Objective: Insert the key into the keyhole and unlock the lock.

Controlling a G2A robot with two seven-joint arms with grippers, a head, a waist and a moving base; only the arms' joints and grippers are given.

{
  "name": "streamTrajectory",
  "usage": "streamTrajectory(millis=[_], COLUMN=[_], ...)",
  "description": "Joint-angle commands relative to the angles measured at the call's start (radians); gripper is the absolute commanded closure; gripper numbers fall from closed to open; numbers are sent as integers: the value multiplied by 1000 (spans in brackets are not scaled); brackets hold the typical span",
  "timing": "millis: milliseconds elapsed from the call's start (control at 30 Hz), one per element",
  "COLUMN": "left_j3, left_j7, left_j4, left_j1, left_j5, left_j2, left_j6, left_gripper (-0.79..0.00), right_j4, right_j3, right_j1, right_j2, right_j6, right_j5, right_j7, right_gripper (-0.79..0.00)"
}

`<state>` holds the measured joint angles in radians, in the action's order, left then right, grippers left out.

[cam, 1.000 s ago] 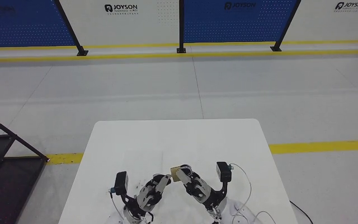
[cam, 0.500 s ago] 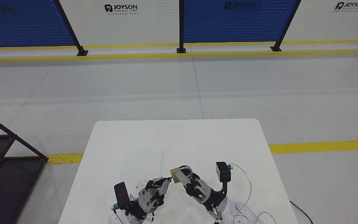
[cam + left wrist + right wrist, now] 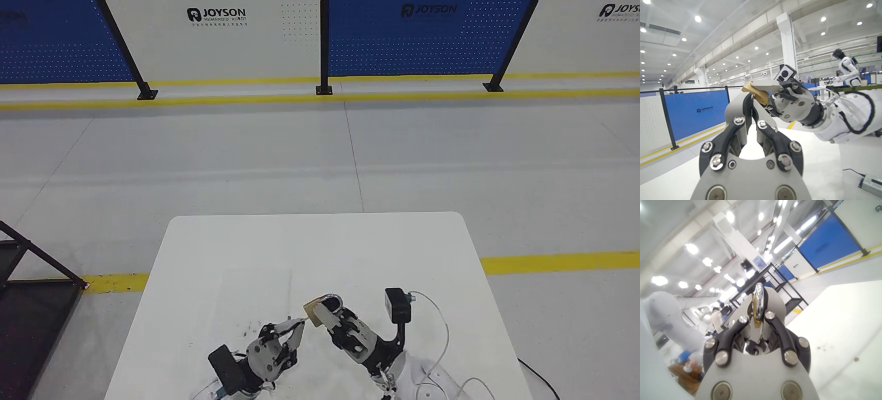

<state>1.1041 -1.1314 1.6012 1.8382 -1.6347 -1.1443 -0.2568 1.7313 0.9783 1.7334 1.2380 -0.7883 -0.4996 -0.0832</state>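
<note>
We are pinching the brass lock in the fingers of the right gripper, raised over the bench at the lower centre of the top view. The fingers of the left gripper are pressing together on a thin metal piece we are taking for the key, its tip right at the lock's lower face. The key's long axis is running from the left fingers toward the lock, and the left gripper has already been turning, so we are judging the coming move an opening of its fingers to let go
</note>
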Motion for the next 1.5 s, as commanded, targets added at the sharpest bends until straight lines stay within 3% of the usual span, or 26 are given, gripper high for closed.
streamTrajectory(millis=[0,133,267,300,333,367,567,733,800,967,1200,1467], left_j3=[2,12,4,1,1,2,1,59,104,200,236,283], left_j7=[-1,4,-8,-9,-10,-9,12,110,153,335,559,613], left_j4=[3,4,9,11,13,14,29,58,66,58,79,133], left_j1=[2,3,6,9,9,10,40,108,137,202,249,316], left_j5=[-19,-53,-29,-15,-6,1,125,316,399,614,871,1052], left_j2=[1,2,1,1,2,2,13,42,56,88,162,244], left_j6=[38,121,112,100,91,86,-126,-474,-585,-756,-756,-756], left_gripper=[0,0,0,-65,-391,-785,-785,-785,-785,-785,-785,-785], right_j4=[0,1,2,3,3,3,-6,-35,-55,-120,-245,-399], right_j3=[-1,-2,-1,-2,0,1,23,22,10,-56,-174,-320], right_j1=[-1,-1,-2,-1,-1,-1,-1,-16,-35,-113,-254,-377], right_j2=[0,-1,-2,-2,-3,-3,-4,0,3,13,50,113], right_j6=[3,9,12,12,13,13,35,83,104,218,362,465], right_j5=[2,5,6,6,6,5,-5,-8,13,87,148,150], right_j7=[4,8,8,7,5,0,-33,-44,-15,174,315,345], right_gripper=[0,0,0,0,0,0,0,0,0,0,0,0])
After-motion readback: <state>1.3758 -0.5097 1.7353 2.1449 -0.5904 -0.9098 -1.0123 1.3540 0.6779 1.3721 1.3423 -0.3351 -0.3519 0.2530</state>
